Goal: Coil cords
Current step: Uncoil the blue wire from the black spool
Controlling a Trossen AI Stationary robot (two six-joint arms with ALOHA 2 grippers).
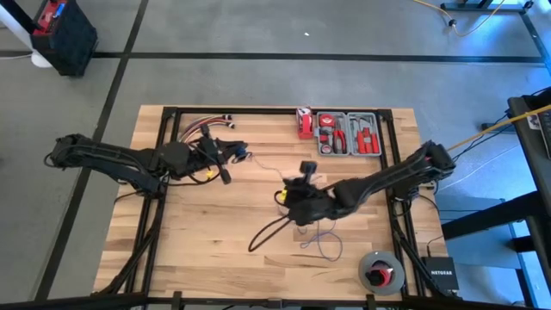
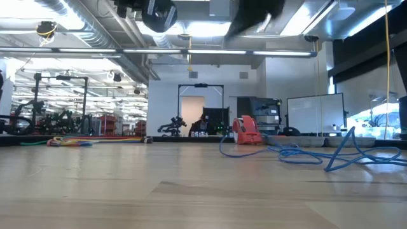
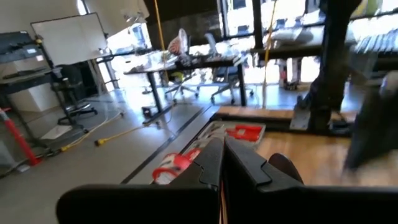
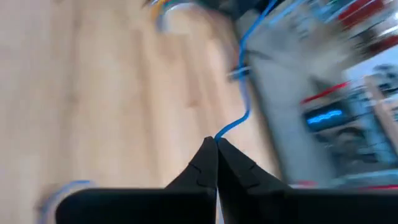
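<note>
At table centre, the right gripper (image 4: 216, 144) is clamped on the cord (image 4: 239, 93), whose slack is seen looping toward the near edge. Mid-coil is judged; another wrap is called for next. The left gripper (image 3: 222, 158) is held together, empty, raised over the back-left.

Grey concrete floor (image 1: 258, 34), bright ceiling lights (image 2: 210, 28), perhaps desks (image 3: 186, 62) beyond.

Matt wooden table (image 1: 215, 224) (planked), smooth blue cord (image 2: 305, 154).
</note>
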